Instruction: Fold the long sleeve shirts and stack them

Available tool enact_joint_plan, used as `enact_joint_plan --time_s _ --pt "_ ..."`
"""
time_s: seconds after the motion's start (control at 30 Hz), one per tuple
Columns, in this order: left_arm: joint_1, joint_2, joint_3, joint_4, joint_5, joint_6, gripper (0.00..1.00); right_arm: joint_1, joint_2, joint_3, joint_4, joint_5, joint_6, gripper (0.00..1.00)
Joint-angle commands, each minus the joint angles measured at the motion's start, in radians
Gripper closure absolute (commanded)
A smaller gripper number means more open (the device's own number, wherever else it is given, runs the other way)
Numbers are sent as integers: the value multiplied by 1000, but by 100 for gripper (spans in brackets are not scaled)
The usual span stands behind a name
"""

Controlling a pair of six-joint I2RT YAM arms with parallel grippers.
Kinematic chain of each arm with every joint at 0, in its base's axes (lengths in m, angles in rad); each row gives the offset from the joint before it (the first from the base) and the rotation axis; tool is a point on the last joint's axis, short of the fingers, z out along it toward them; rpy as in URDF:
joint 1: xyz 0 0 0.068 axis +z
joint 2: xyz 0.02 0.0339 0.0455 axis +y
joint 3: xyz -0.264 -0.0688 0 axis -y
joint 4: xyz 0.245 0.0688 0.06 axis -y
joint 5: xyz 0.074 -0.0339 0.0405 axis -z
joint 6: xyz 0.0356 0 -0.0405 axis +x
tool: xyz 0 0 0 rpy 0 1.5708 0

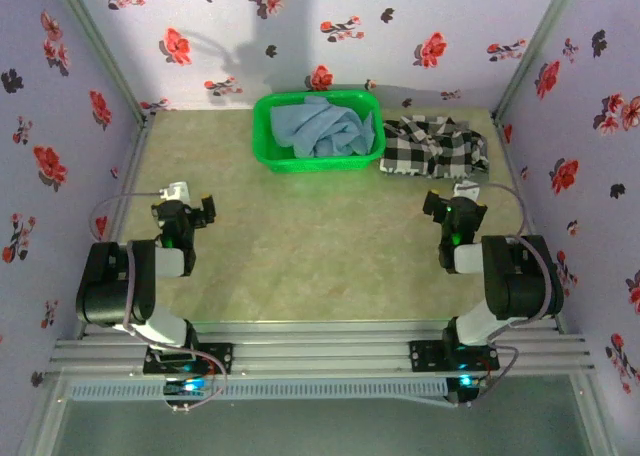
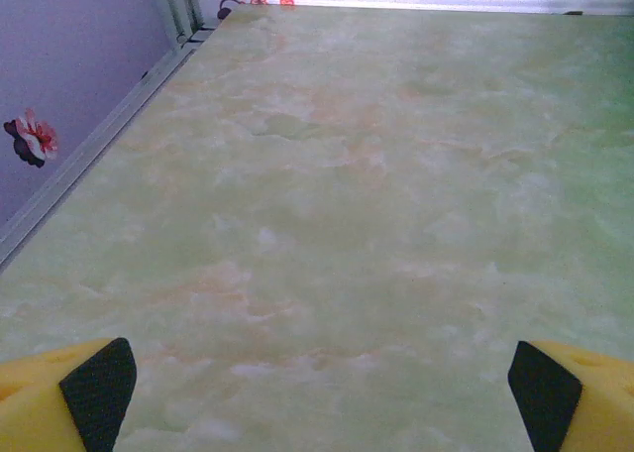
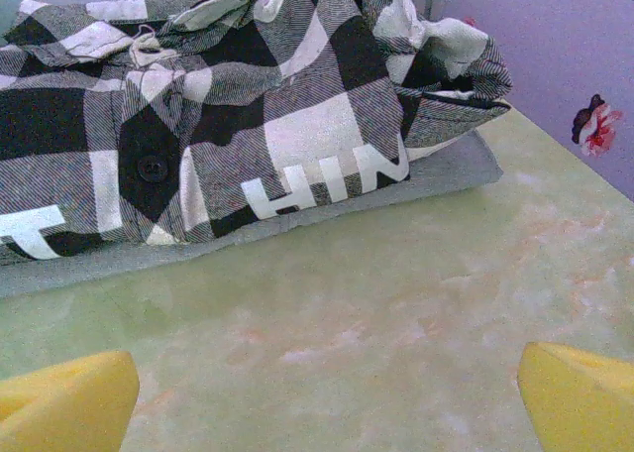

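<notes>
Across the far side of the marbled green table [image 1: 300,266] sat the green basket [image 1: 318,131], the light blue shirt [image 1: 325,128] bunched inside it. Just right of the basket, the checked shirt [image 1: 435,146] lay loosely folded, open table between it and my right gripper [image 3: 327,397]. Right gripper and left gripper [image 2: 317,393] both spread wide, holding nothing, over bare surface.

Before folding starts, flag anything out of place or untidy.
The light blue shirt lies crumpled in the green basket; the checked shirt sits loosely folded beside it on the table. The blue one is not folded.
</notes>
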Motion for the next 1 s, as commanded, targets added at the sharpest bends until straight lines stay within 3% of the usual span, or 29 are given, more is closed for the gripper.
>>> enact_joint_plan --time_s 0.0,0.7,0.77,0.9,0.97 --pt "-7 -2 -4 40 -16 -9 0 5 -8 -8 17 23 4 1" --pt "-8 -23 15 -12 35 13 0 7 -28 -9 22 -3 -14 1" --pt "-16 -111 41 -133 39 27 0 36 -134 35 -172 9 -41 1" --pt "-59 -306 207 -553 18 36 0 80 -350 187 -667 44 86 1" --pt "-95 -335 330 -753 -24 -56 0 93 -406 268 -893 21 155 1"
